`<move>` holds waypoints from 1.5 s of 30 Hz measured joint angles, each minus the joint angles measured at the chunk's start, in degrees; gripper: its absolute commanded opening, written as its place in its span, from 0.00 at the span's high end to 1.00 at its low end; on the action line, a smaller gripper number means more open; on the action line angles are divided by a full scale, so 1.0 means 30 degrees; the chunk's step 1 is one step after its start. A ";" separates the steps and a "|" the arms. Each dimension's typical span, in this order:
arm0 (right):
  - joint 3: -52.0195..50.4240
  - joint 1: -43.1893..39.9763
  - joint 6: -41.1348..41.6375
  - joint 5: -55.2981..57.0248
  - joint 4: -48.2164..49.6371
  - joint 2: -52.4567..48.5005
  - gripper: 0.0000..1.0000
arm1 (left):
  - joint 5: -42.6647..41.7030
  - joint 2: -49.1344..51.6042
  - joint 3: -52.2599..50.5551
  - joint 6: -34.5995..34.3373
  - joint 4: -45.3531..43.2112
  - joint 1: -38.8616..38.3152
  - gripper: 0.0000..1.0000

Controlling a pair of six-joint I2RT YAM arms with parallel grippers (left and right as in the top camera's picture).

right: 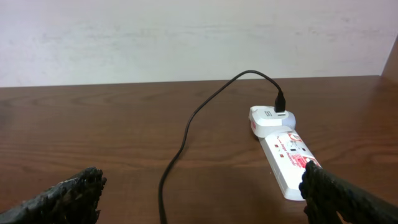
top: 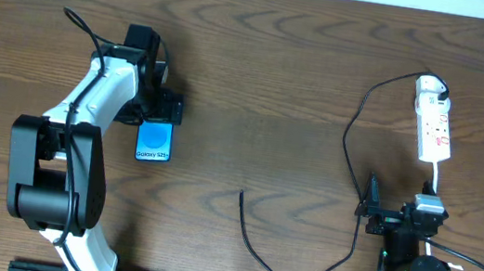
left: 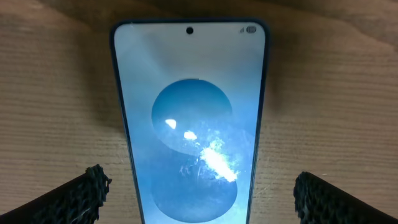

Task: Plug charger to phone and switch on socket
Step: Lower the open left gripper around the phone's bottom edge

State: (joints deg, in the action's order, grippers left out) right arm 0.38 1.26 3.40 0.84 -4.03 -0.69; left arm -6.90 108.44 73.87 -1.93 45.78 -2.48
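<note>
While phone likely needs steadying for plugging, left jaws stand apart either side of it, left of surface centre. Right jaws apart, empty, near socket by right edge; charger tip loose mid-surface.

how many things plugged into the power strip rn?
1. A white adapter sits on the far end of the power strip, with the charger cable leading out of it. The other outlets look free, and the overhead view shows the whole strip.
</note>
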 measured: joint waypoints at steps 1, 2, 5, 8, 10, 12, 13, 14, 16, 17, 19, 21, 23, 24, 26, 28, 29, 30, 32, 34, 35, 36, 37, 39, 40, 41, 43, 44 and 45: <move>0.0000 0.0000 0.0000 0.0007 0.0000 0.0000 0.01 | 0.0000 0.0000 -0.0044 0.0000 -0.0015 0.0000 0.02; 0.0000 0.0000 0.0000 0.0007 0.0000 0.0000 0.01 | 0.0007 0.0000 -0.0080 0.0000 -0.0066 0.0000 0.02; 0.0000 0.0000 0.0000 0.0000 0.0000 0.0000 0.01 | 0.0000 0.0000 -0.0117 0.0000 -0.0299 0.0000 0.02; 0.0000 0.0000 0.0000 0.0007 0.0000 0.0000 0.01 | 0.0007 0.0000 -0.0117 -0.0007 -0.0437 0.0000 0.02; 0.0000 0.0000 0.0000 0.0007 0.0000 0.0000 0.01 | 0.0073 0.0000 -0.0117 -0.0022 -0.0437 0.0000 0.02; 0.0000 0.0000 0.0000 0.0007 0.0000 0.0000 0.01 | 0.0160 0.0000 -0.0117 -0.0153 -0.0466 0.0000 0.02; 0.0000 0.0000 0.0000 0.0007 0.0000 0.0000 0.01 | 0.0211 0.0000 -0.0117 -0.0219 -0.0503 0.0000 0.02; 0.0000 0.0000 0.0000 0.0000 0.0000 0.0000 0.01 | 0.0291 0.0000 -0.0117 -0.0277 -0.0503 0.0000 0.02; 0.0000 0.0000 0.0000 0.0000 0.0000 0.0000 0.01 | 0.0430 0.0000 -0.0117 -0.0372 -0.0503 0.0000 0.02; 0.0000 0.0000 0.0000 0.0000 0.0000 0.0000 0.01 | 0.0510 0.0000 -0.0117 -0.0437 -0.0503 0.0000 0.02; 0.0000 0.0000 0.0000 0.0000 0.0000 0.0000 0.01 | 0.0758 0.0000 -0.0117 -0.0619 -0.0510 0.0000 0.02; 0.0000 0.0000 0.0000 0.0007 0.0000 0.0000 0.01 | 0.0925 0.0000 -0.0117 -0.0780 -0.0510 0.0000 0.02; 0.0000 0.0000 0.0000 0.0007 0.0000 0.0000 0.01 | 0.1013 0.0000 -0.0117 -0.0860 -0.0517 0.0000 0.02; 0.0000 0.0000 0.0000 0.0007 0.0000 0.0000 0.01 | 0.1020 0.0000 -0.0117 -0.0867 -0.0517 0.0000 0.02; 0.0000 0.0000 0.0000 0.0000 0.0000 0.0000 0.01 | 0.1071 0.0000 -0.0117 -0.0867 -0.0554 0.0000 0.02; 0.0000 0.0000 0.0000 0.0000 0.0000 0.0000 0.01 | 0.1086 0.0000 -0.0117 -0.0867 -0.0597 0.0000 0.02; 0.0000 0.0000 0.0000 0.0000 0.0000 0.0000 0.01 | 0.1093 0.0000 -0.0117 -0.0874 -0.0597 0.0000 0.02; 0.0000 0.0000 0.0000 0.0000 0.0000 0.0000 0.01 | 0.1100 0.0000 -0.0117 -0.0874 -0.0605 0.0000 0.02; 0.0000 0.0000 0.0000 0.0007 0.0000 0.0000 0.01 | 0.1144 0.0000 -0.0117 -0.0874 -0.0634 0.0000 0.02; 0.0000 0.0000 0.0000 0.0007 0.0000 0.0000 0.01 | 0.1144 0.0000 -0.0117 -0.0874 -0.0641 0.0000 0.02; 0.0000 0.0000 0.0000 0.0007 0.0000 0.0000 0.01 | 0.1144 0.0000 -0.0117 -0.0874 -0.0641 0.0000 0.02; 0.0000 0.0000 0.0000 0.0000 0.0000 0.0000 0.01 | 0.1144 0.0007 -0.0117 -0.0874 -0.0641 0.0000 0.02; 0.0000 0.0000 0.0000 0.0007 0.0000 0.0000 0.01 | 0.1144 0.0051 -0.0117 -0.0874 -0.0648 0.0000 0.02; 0.0000 0.0000 0.0000 0.0000 0.0000 0.0000 0.01 | 0.1144 0.0255 -0.0117 -0.0882 -0.0699 0.0000 0.02; 0.0000 0.0000 0.0000 0.0007 0.0000 0.0000 0.01 | 0.1137 0.0393 -0.0117 -0.0882 -0.0729 0.0000 0.02; 0.0000 0.0000 0.0000 0.0000 0.0000 0.0000 0.01 | 0.1129 0.0597 -0.0117 -0.0882 -0.0736 0.0000 0.02; 0.0000 0.0000 0.0000 0.0000 0.0000 0.0000 0.01 | 0.1064 0.0947 -0.0124 -0.0882 -0.0787 0.0000 0.02; 0.0000 0.0000 0.0000 0.0007 0.0000 0.0000 0.01 | 0.1049 0.1107 -0.0131 -0.0882 -0.0831 0.0000 0.02; 0.0000 0.0000 0.0000 0.0007 0.0000 0.0000 0.01 | 0.0998 0.1231 -0.0146 -0.0882 -0.0867 0.0000 0.02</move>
State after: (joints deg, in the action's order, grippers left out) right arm 0.38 1.26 3.40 0.86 -4.03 -0.69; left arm -3.90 112.14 73.43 -4.58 43.18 -2.48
